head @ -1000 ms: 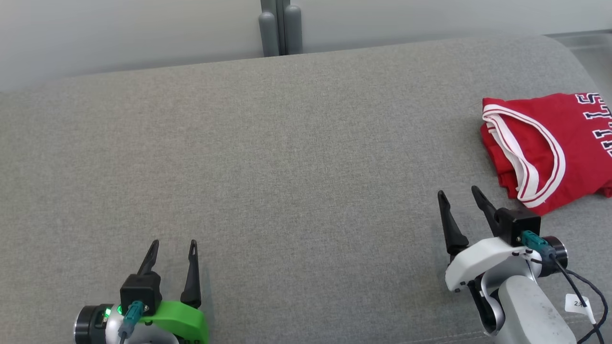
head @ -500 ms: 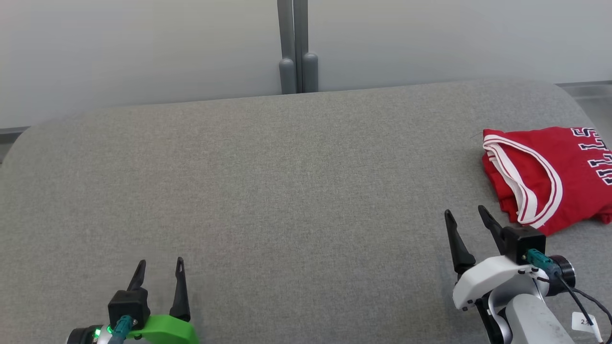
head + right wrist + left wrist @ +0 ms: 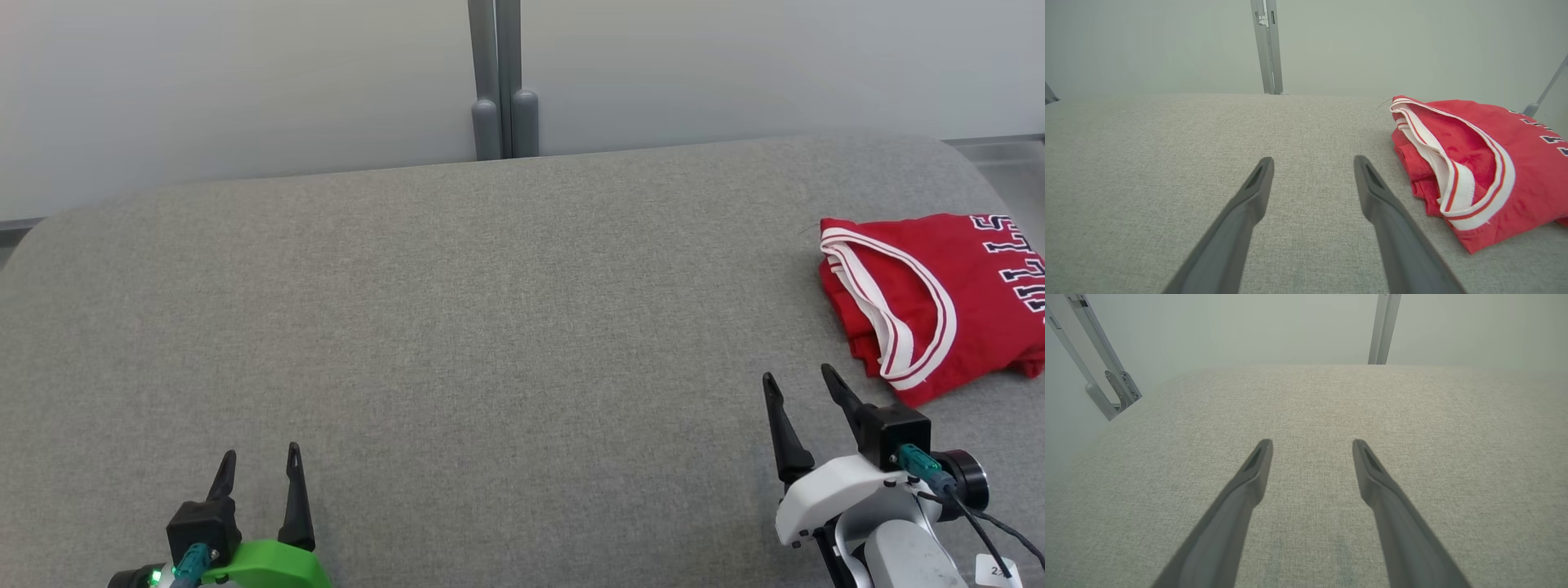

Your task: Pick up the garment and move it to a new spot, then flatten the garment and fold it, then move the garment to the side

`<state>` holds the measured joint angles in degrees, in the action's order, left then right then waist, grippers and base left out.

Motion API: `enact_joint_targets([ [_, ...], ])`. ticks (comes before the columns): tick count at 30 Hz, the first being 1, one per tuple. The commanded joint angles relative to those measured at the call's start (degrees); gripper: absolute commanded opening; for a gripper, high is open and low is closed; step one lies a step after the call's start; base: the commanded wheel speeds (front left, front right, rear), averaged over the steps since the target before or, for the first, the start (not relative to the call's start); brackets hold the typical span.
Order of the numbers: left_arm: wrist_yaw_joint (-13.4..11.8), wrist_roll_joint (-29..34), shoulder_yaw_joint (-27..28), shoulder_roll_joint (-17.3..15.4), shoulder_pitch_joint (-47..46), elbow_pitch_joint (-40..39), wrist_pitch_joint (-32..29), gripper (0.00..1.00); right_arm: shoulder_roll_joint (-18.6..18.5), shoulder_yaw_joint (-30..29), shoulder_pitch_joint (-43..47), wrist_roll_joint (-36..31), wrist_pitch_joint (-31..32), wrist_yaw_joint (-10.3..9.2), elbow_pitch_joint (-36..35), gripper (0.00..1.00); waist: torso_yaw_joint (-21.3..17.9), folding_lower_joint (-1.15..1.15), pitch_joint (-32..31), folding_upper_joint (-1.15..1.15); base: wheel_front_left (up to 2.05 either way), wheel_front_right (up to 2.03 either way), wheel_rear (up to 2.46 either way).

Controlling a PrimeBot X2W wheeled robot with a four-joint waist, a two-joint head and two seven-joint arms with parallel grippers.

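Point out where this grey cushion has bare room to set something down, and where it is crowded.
The grey cushion is bare from the grey post behind it to the open left gripper, and across the middle to the open right gripper. Crowded only at the right end, where the folded red garment lies near the right gripper, untouched.

The jersey (image 3: 980,327) runs off the head view's right edge, its lettering (image 3: 1024,269) cut short and unreadable. Its lower folded layers are hidden. Behind the left claw (image 3: 260,451), the wrist is cropped at the bottom.
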<state>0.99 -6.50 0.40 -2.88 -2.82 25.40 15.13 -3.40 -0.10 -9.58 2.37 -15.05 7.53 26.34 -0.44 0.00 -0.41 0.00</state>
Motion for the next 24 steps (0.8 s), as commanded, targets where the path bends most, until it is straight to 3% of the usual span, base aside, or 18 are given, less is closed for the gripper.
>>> enact_joint_targets([
  [1, 0.0, -0.3, 0.2, -0.1, -0.6, 0.0, -0.1, 1.00, 0.0, -0.1, 0.6, -0.3, -0.1, -0.10, -0.3, 1.00, -0.1, 0.00, 0.3, 0.00, 0.00, 0.00, 0.00],
  [24, 1.0, -2.4, -0.4, -0.1, -0.5, 0.1, -0.1, 1.00, 0.4, 0.8, -0.8, -0.1, -0.1, -0.10, 1.3, 1.00, 0.6, 0.00, 1.4, 0.00, 0.00, 0.00, 0.00],
])
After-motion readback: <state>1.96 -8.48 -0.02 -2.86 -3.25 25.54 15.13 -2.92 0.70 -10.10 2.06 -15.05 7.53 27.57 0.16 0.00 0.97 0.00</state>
